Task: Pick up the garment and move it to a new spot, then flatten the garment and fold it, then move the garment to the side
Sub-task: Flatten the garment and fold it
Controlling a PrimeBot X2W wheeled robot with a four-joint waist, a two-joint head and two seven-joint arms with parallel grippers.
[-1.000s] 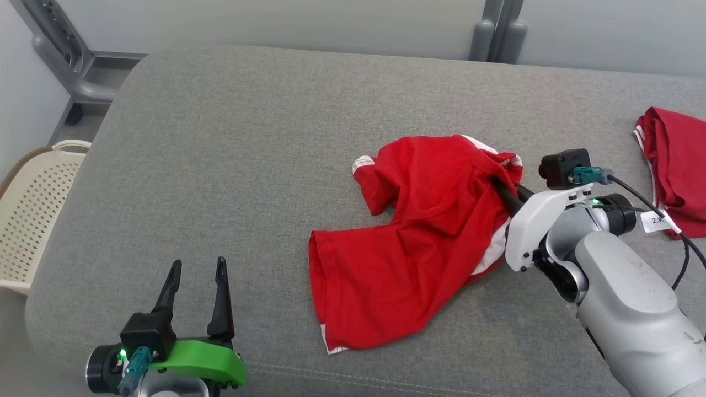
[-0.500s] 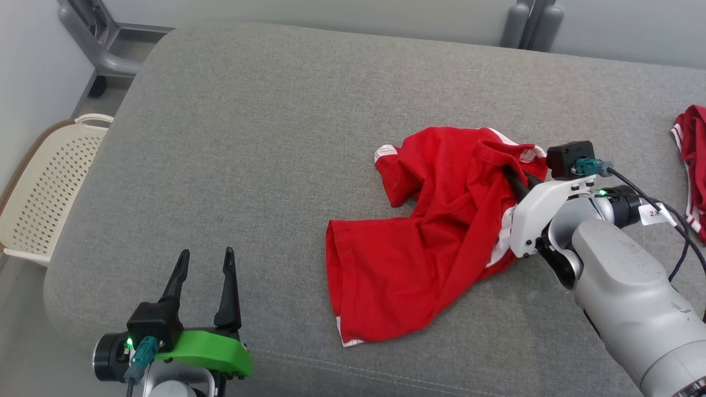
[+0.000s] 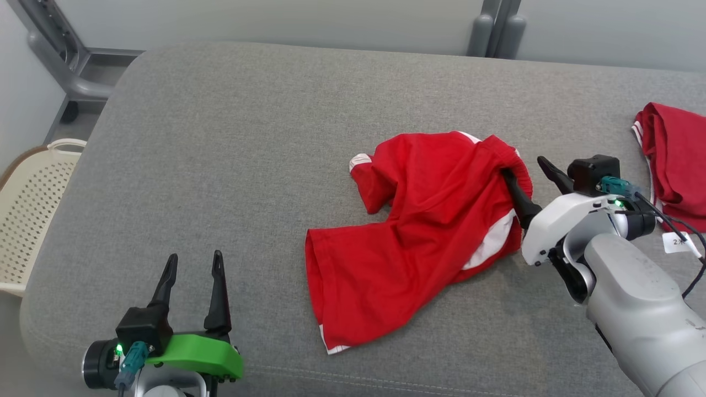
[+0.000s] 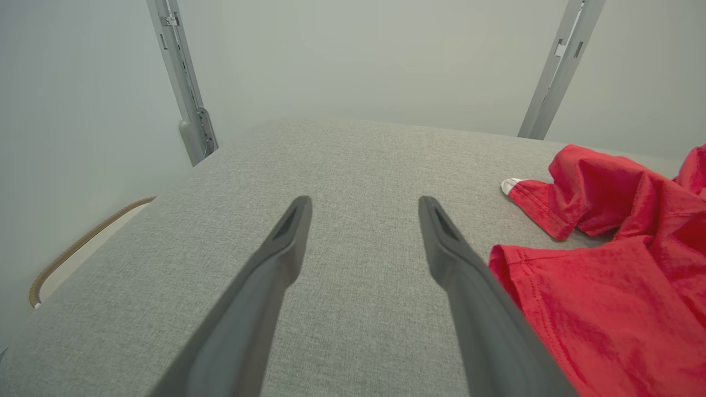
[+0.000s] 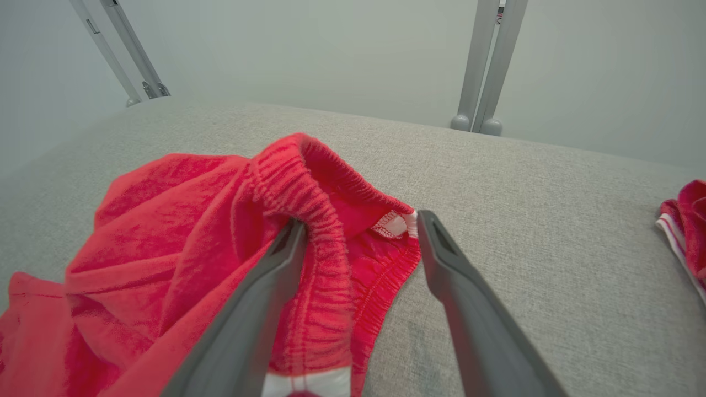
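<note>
Red shorts (image 3: 419, 231) are lying crumpled on your grey padded worktop (image 3: 220, 138); your right hand (image 3: 523, 167) is standing spread around their waistband (image 5: 309, 182), your left hand (image 3: 195, 255) hovering spread.

The right edge cuts the second red garment (image 3: 675, 160), the left edge the pale basket (image 3: 27, 220). The writing on the white tag (image 3: 677, 241) is too small to read. The red garment (image 3: 419, 231) hides one finger's tip of the right gripper (image 3: 524, 168).

Lab-like test room: plain pale walls (image 3: 276, 22), grey metal frame posts (image 3: 496, 33), grey padded table (image 3: 220, 138), perforated basket (image 3: 27, 215).
</note>
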